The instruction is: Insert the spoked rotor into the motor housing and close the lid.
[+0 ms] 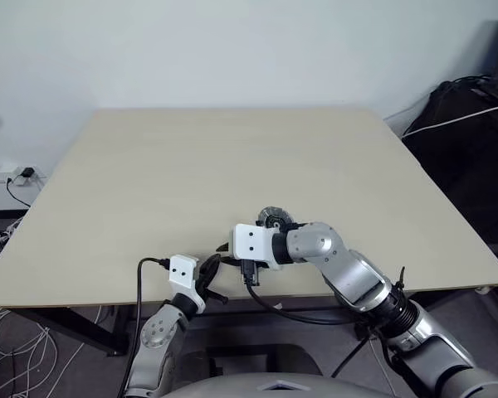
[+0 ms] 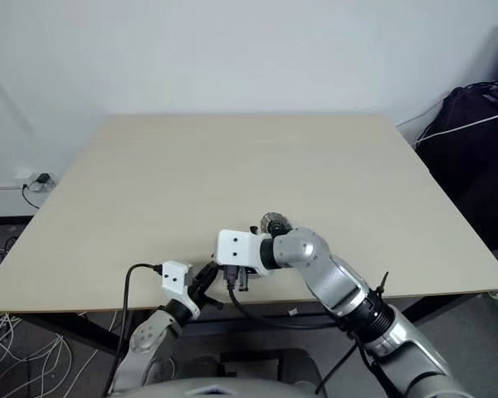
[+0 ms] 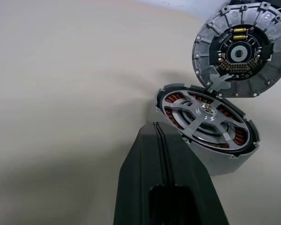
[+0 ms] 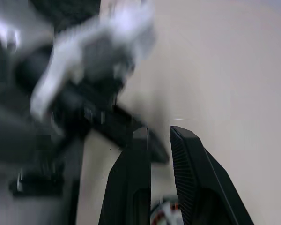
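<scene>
Head cams: both arms low at the bench (image 1: 232, 166) front edge, right tool (image 2: 226, 269) w/ a small gap, holding nothing I can make out.

Left wrist cam: left tool (image 3: 158, 136) fingers pressed together, empty. Rotor (image 3: 203, 119) already sits in the housing (image 3: 225, 161) – lid (image 3: 243, 49) stands open just behind. A bump from either arm could shove the housing, imo.

Right wrist cam: too smeared to add much.
</scene>
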Controlling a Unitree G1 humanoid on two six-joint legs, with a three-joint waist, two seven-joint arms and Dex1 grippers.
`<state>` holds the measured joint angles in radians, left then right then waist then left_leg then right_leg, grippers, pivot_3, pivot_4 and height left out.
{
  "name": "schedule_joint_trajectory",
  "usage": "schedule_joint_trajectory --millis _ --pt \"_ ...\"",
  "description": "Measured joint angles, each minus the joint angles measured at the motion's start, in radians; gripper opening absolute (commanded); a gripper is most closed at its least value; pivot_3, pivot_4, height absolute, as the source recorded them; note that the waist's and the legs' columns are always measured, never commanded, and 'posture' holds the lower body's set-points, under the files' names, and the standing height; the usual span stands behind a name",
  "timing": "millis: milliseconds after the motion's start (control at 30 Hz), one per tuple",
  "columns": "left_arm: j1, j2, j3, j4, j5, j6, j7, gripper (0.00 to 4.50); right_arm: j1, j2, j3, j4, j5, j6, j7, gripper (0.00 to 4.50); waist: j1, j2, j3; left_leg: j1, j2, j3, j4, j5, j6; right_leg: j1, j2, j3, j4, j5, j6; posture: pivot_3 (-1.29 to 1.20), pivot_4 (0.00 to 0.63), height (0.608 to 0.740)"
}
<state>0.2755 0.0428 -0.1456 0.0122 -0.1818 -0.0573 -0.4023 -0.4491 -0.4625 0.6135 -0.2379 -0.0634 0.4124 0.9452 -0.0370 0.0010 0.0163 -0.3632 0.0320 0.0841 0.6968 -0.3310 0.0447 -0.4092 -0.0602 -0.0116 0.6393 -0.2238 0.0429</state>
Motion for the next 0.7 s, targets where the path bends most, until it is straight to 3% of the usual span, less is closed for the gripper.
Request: schedule_joint_trajectory --millis 333,700 --pt "-0.002 0.000 0.003 0.000 -0.008 0.001 0.000 0.00 -0.081 -0.080 0.097 0.175 -0.147 -0.164 0.116 0.79 0.007 0.000 0.000 0.000 0.000 0.000 0.000 0.000 0.000 0.000 0.000 0.000 0.000 0.000 0.000 0.00 0.000 0.740" --pt "-0.001 -0.002 0.018 0.013 -0.017 -0.001 0.001 0.00 -0.112 -0.117 0.106 0.240 -0.223 -0.248 0.227 0.79 0.013 0.000 0.000 0.000 0.000 0.000 0.001 0.000 0.000 0.000 0.000 0.000 0.000 0.000 0.000 0.00 0.000 0.740"
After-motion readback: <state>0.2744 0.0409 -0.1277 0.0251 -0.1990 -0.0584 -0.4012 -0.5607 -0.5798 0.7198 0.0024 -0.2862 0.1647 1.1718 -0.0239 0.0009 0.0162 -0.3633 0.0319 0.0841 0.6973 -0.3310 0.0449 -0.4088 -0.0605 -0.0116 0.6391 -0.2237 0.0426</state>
